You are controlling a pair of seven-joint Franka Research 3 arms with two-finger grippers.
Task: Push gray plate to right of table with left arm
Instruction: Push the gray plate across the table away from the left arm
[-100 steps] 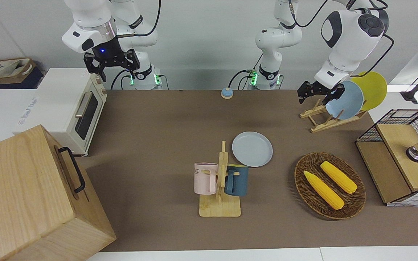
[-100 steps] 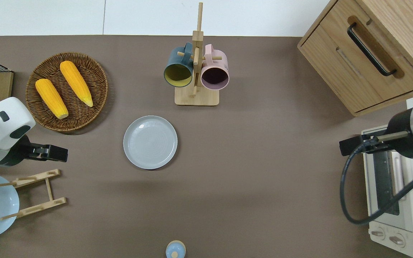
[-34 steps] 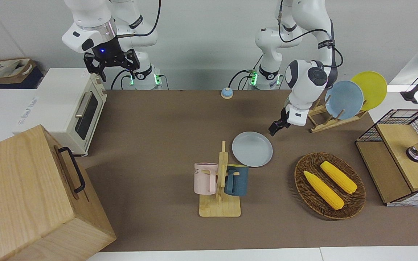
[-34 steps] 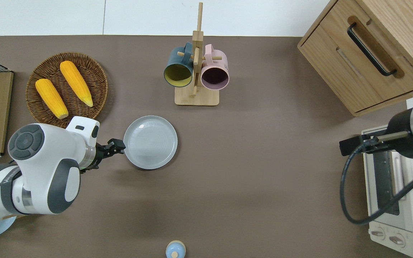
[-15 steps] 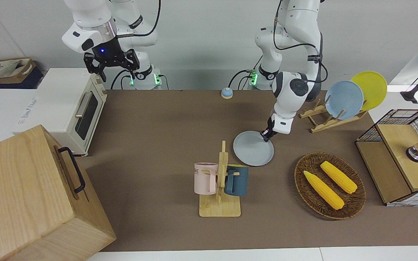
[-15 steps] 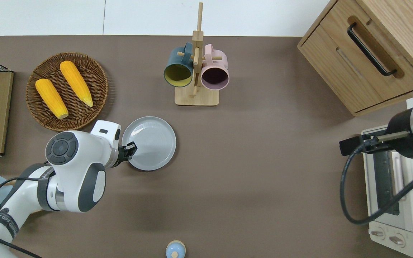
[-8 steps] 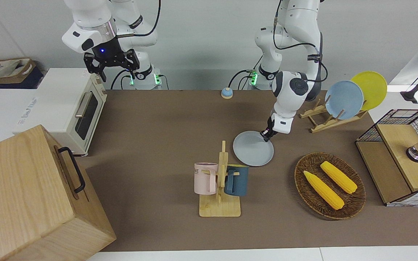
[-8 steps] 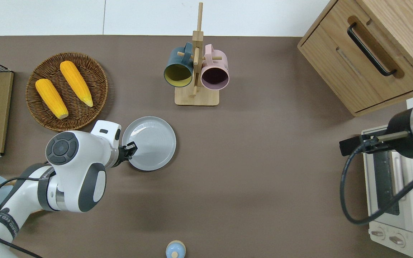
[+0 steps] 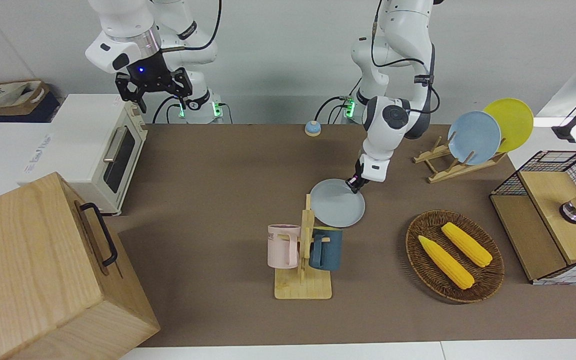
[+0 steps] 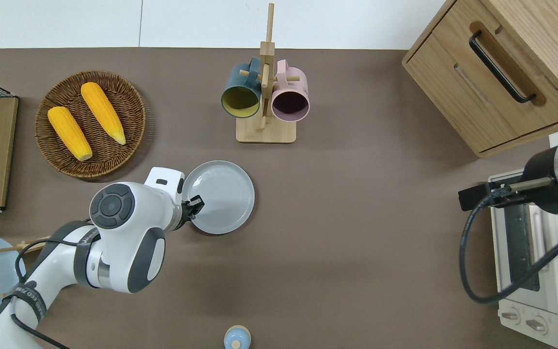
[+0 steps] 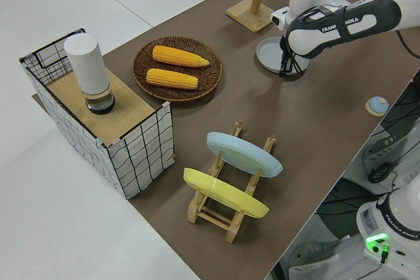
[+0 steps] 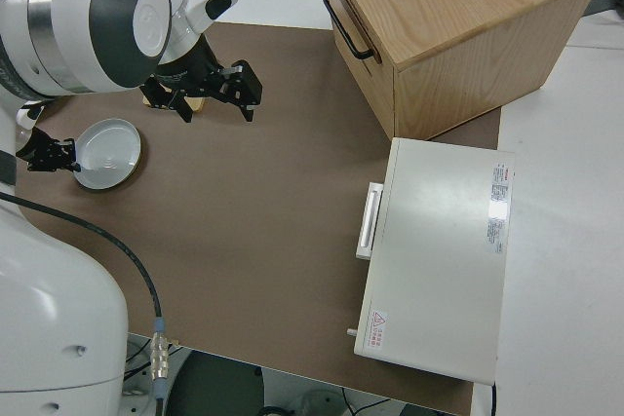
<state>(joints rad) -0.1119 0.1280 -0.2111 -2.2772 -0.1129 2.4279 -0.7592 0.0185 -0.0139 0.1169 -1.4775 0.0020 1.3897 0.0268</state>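
The gray plate [image 10: 225,194] lies flat on the brown table [image 10: 356,218], a little nearer to the robots than the mug rack. My left gripper [image 10: 195,204] is down at table height, touching the plate's rim on the side toward the left arm's end of the table. It shows as well in the front view [image 9: 354,186] and the left side view [image 11: 287,69]. The left arm's wrist covers the table just beside the plate. My right gripper [image 9: 160,97] is parked with its fingers spread and nothing in them.
A wooden mug rack [image 10: 264,97] holds a teal and a pink mug. A wicker basket [image 10: 90,75] with two corn cobs, a plate rack [image 9: 448,167] with a light-blue and a yellow plate, a wire crate [image 9: 548,165], a drawer box [image 10: 502,72], a toaster oven [image 10: 531,271] and a small blue bell [image 10: 237,337] are around.
The left arm came down from the plate rack to the plate's rim. In the last half second it slid the plate a short way toward the right arm's end of the table.
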